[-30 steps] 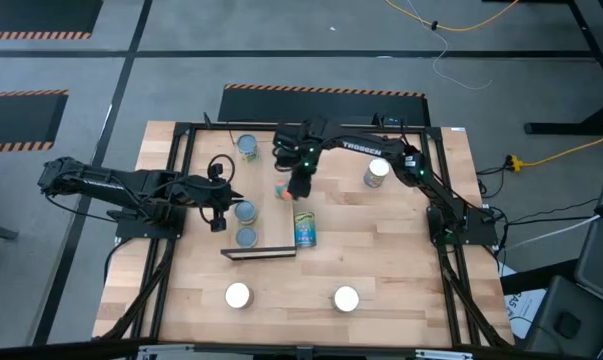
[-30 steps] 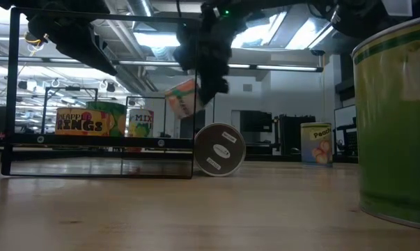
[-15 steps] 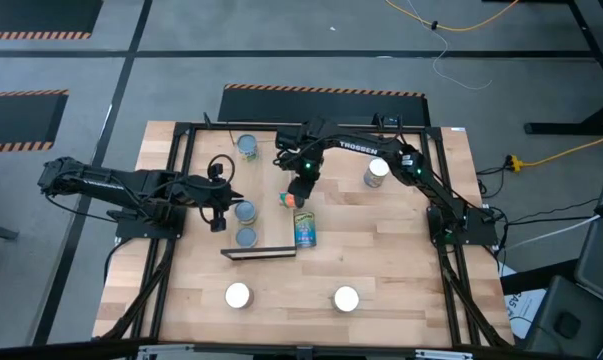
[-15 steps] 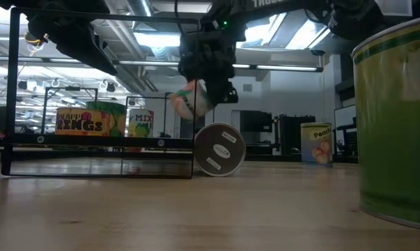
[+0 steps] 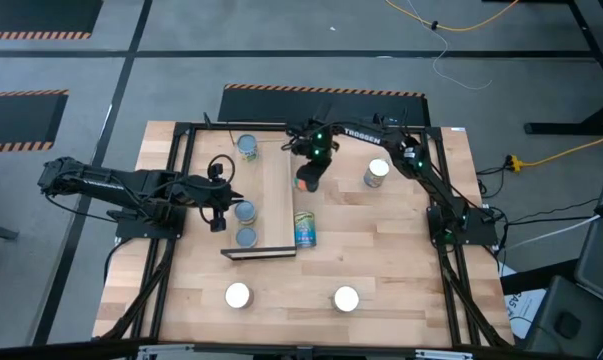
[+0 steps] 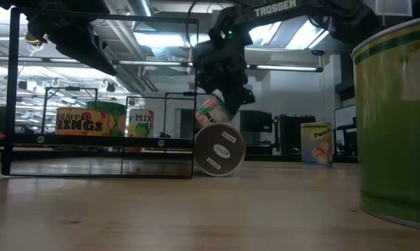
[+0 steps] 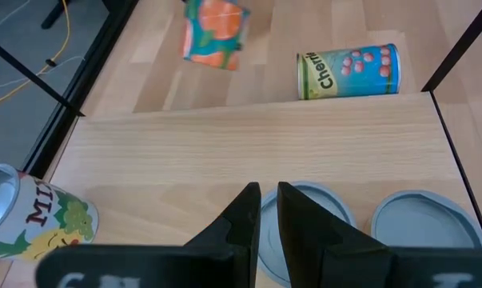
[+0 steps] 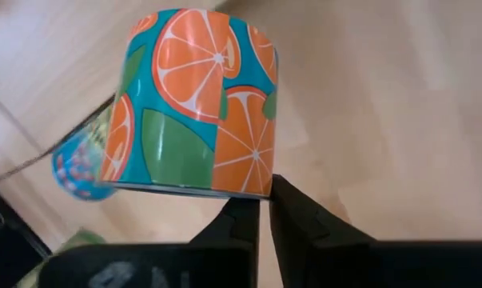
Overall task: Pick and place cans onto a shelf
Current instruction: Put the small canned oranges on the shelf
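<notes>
Orange-print can [image 8: 197,104] nipped by its rim in the closed right pincer [image 8: 263,210], aloft.

the can [image 8: 197,104] at the right wrist is teal with orange slices and green leaves, its rim silver. the lying can [image 7: 349,72] is yellow-green with pink-red cherries and green lettering; from above its label [image 5: 304,230] shows blue and yellow. two cans on the shelf [image 7: 248,152] have grey-blue tops [image 7: 420,220]. the shelf is pale wood with fine grain and a dark end edge [image 5: 259,254]. two front cans [image 5: 238,295] are bright white on top. the big near can [image 6: 398,118] is green.
</notes>
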Controlling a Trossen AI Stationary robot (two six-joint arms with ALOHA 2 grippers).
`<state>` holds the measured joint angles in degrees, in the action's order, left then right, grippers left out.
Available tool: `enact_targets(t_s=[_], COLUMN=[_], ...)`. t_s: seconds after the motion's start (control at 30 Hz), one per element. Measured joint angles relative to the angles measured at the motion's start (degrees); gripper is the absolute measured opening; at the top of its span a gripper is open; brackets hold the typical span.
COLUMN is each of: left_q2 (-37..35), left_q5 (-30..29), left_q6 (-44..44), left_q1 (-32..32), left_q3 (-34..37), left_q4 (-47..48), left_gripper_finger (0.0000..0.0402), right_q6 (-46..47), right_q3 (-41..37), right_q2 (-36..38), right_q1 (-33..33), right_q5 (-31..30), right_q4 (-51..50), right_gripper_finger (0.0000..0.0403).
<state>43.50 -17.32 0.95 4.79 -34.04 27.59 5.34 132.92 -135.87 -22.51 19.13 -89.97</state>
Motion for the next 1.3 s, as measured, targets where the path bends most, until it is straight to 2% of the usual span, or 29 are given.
enact_targets(t_s=[0.13,0.33,0.6,1.3], left_q2=[-0.01,-0.02,-0.02,-0.02], left_q5=[0.0,0.0,0.0,0.0], left_q6=[0.0,0.0,-0.02,-0.02], left_q1=[-0.01,0.01,0.0,0.0], left_q3=[0.0,0.0,0.01,0.0], left_q4=[-0.01,0.01,0.0,0.01], left_gripper_finger=[0.0039,0.0039,0.0039,0.0039], right_q6=[2.13,3.57,3.39,3.3], right_q3=[-1.76,-9.88,-17.97,-18.95], right_q2=[0.04,0.0,0.0,0.0], right_q1=[-2.44,-4.41,-5.74,-5.85], right_q5=[-1.1,-0.9,6.29,9.17], right_q4=[0.02,-0.13,-0.11,-0.02], right_gripper_finger=[0.0022,0.0022,0.0022,0.0046])
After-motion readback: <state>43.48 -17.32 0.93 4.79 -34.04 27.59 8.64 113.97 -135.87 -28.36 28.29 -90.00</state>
